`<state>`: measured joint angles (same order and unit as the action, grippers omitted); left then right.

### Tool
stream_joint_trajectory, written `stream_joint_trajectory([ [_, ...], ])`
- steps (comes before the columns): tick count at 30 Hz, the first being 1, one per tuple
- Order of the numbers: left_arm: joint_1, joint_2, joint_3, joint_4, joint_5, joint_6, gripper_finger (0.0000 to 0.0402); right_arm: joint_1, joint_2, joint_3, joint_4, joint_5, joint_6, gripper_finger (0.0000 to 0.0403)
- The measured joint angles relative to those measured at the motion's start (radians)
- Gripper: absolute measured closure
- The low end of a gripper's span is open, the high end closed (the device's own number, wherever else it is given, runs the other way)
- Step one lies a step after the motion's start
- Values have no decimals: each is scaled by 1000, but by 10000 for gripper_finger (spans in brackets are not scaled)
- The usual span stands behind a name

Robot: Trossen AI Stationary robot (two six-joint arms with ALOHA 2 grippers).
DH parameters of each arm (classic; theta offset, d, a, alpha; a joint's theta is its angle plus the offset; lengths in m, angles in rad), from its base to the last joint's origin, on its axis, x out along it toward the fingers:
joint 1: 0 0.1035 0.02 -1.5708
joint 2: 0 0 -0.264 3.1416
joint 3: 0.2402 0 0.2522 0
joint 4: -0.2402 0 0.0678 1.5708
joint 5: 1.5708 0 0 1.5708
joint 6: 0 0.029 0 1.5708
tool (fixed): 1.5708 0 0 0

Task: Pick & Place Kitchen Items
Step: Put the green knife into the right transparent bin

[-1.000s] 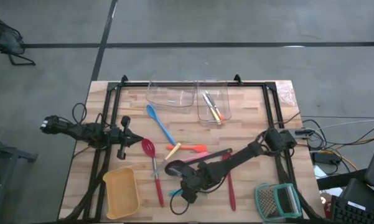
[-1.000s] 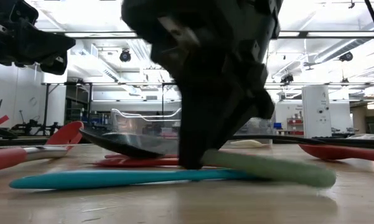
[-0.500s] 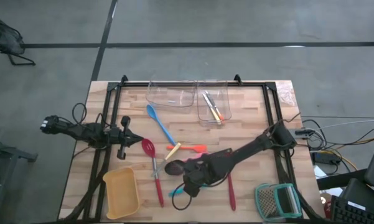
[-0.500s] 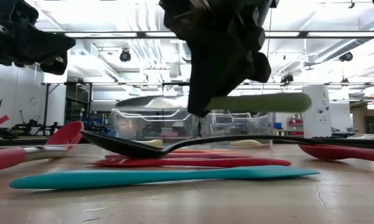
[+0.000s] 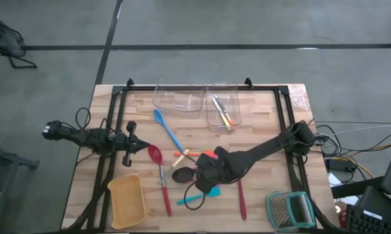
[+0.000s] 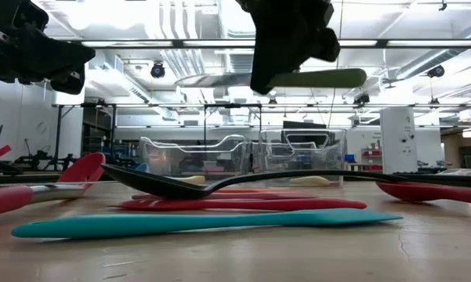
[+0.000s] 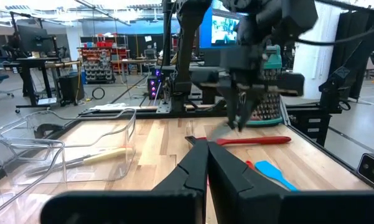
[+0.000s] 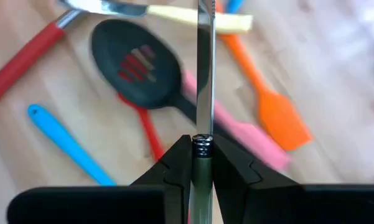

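Note:
My right gripper [image 5: 205,175] hangs above the table's middle, shut on a knife [image 6: 298,78] with a pale green handle and a metal blade [image 8: 204,74]. Below it on the table lie a black slotted spoon [image 5: 182,174], a teal spatula [image 5: 200,195], a pink spatula [image 8: 249,140], an orange spatula [image 5: 208,155] and a red slotted spoon [image 5: 161,177]. A blue spoon [image 5: 167,130] lies farther back. My left gripper [image 5: 131,144] waits shut at the table's left side, pointing level. My right gripper pinches the knife between its two fingers on the green handle's blade end [image 8: 201,177], just behind the metal collar. The fingers slant down from the table's right side and lie across the knife. The knife hangs about level, lifted clear of the table.
Two clear tubs [image 5: 179,99] [image 5: 222,109] stand at the far edge, the right one holding yellow-handled cutlery. A yellow tray [image 5: 126,200] sits near left, a teal-framed grater [image 5: 289,209] near right. A second red spoon [image 5: 241,198] lies beside the right arm.
My right gripper has risen and gone toward the table's far edge, staying shut on the green-handled knife. The knife, a second ago tilted with its handle end low at the table, now hangs level and clear, well above the spoons.

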<state>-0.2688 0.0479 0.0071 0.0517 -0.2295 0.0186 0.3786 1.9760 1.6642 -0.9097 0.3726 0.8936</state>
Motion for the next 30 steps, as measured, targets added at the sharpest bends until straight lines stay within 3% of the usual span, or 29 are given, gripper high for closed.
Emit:
stream_joint_trajectory([
  [30,0,0,0,0,0,0,390,-162,-153,-2,-263,201,-82,355],
])
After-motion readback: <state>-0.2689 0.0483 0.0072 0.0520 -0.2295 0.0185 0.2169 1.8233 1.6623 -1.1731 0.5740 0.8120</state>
